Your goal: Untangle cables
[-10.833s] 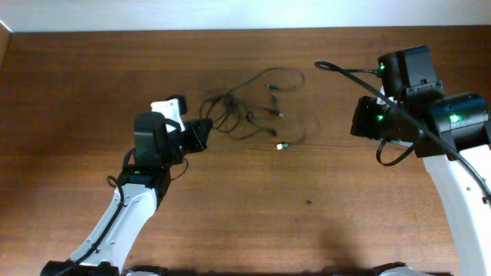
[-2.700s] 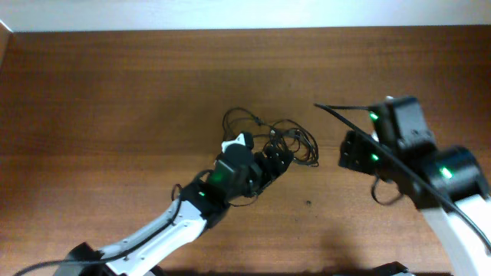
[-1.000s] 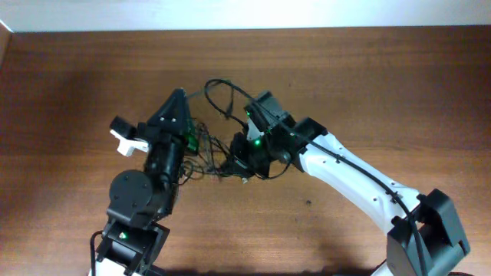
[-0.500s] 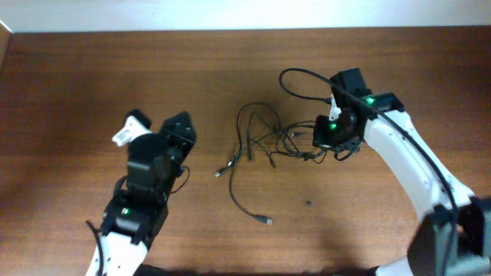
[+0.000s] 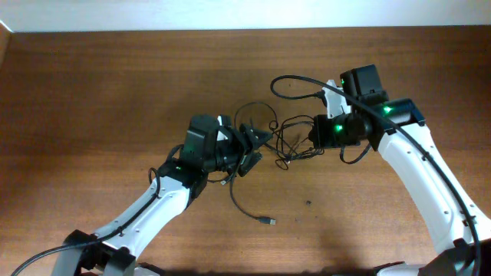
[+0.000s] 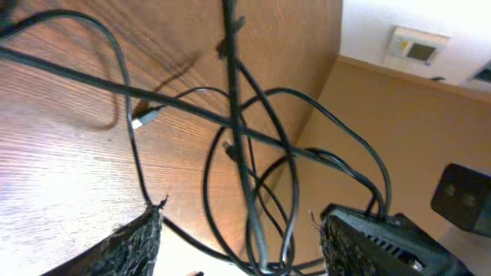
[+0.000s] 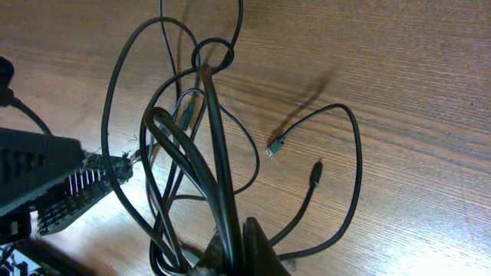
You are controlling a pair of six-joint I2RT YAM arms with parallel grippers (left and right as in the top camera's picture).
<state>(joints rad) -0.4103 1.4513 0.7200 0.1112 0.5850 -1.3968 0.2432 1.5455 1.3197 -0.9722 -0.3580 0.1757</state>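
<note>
**Left hand (image 5: 252, 150) held open around the cables (image 5: 285, 142); right hand (image 5: 318, 132) clamped on the bundle**

The left hand's fingers (image 6: 134, 244) were seen spread wide apart. Several strands of the cables were caught loosely in the gap between them, crossing one another just ahead of the fingertips. No strand was pinched by that hand. A pale plug tip (image 6: 139, 121) was seen on the desk (image 5: 92, 92) farther out, off to one side of that crossing.

The right hand was closed, and a gathered bunch of strands was gripped at its fingertips (image 7: 257, 249). From that grip the loops were fanned out over the desk, away from the right hand and towards the left one. Two small loose plug ends (image 7: 273, 149) were seen beside the bundle, clear of the grip.

From above, the tangle was seen strung between the two hands. One loose strand (image 5: 244, 205) was trailed from beside the left hand towards the near edge, ending well apart from both hands.
</note>
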